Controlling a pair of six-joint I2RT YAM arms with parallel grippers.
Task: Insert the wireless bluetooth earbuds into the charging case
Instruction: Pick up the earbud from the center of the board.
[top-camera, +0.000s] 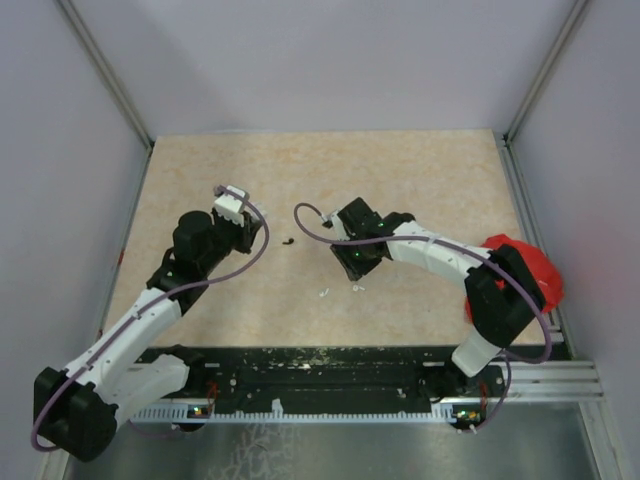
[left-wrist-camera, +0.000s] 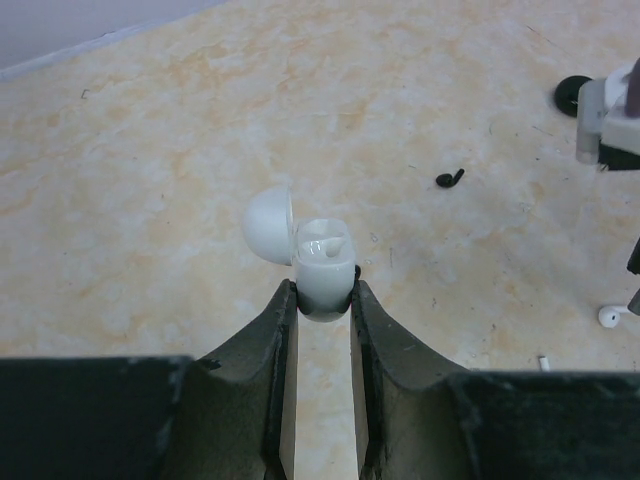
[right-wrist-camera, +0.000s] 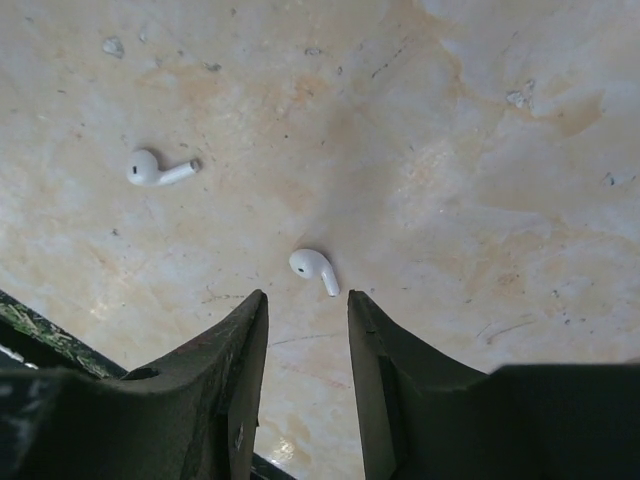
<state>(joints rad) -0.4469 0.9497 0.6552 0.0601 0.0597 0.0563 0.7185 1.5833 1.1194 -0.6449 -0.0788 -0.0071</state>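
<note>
Task at pick-up stage; nothing judged inserted yet.

The charging case (left-wrist-camera: 322, 262), white with its lid hinged back, is clamped at its base between the fingers of the left gripper (left-wrist-camera: 322, 298); no earbud is seen seated in it. The right gripper (right-wrist-camera: 308, 300) is spread and holds nothing, with a white earbud (right-wrist-camera: 313, 268) lying at 12 o'clock just beyond its tips. A second white earbud (right-wrist-camera: 160, 170) lies at 10 o'clock, further off. A black earbud (left-wrist-camera: 449, 179) lies on the table (left-wrist-camera: 150, 150) at 2 o'clock from the case, apart from it. Judged outstanding: pick-up, transfer and seating of the earbuds.
</note>
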